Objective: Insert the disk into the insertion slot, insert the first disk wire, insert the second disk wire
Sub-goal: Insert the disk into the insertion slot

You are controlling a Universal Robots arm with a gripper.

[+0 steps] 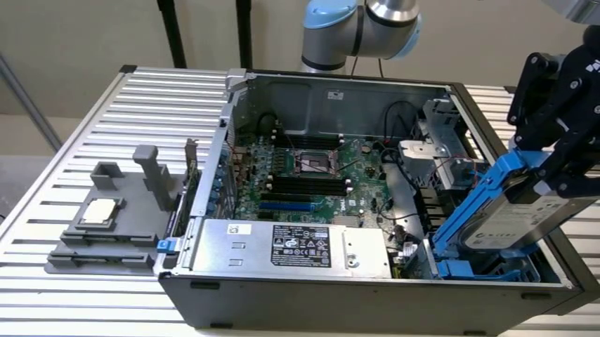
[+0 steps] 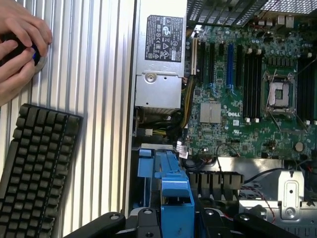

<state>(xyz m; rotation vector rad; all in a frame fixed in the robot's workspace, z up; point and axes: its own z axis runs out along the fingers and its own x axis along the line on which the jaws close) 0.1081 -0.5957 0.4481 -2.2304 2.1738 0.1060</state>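
Note:
The disk [image 1: 518, 219], a silver-grey drive with a white label in a bright blue carrier frame, hangs tilted over the near corner of the open computer case at the exterior view's right. My black gripper [image 1: 560, 163] is shut on its upper end. The disk's lower end dips toward the insertion slot [image 1: 466, 269], a drive cage with blue tabs at the case floor. In the wrist view the blue carrier [image 2: 173, 186] sits between my fingers [image 2: 144, 221], with my gripper [image 2: 174, 220] around it. Thin cables [image 2: 257, 197] lie nearby; I cannot tell which are the disk wires.
A silver power-supply box [image 1: 291, 246] fills the case's near side beside the motherboard [image 1: 310, 168]. A grey metal bracket cage [image 1: 440, 119] stands at the far right. A grey fixture [image 1: 103, 225] sits on the slatted table. A keyboard [image 2: 34, 168] and a person's hands [image 2: 20, 44] are alongside the case.

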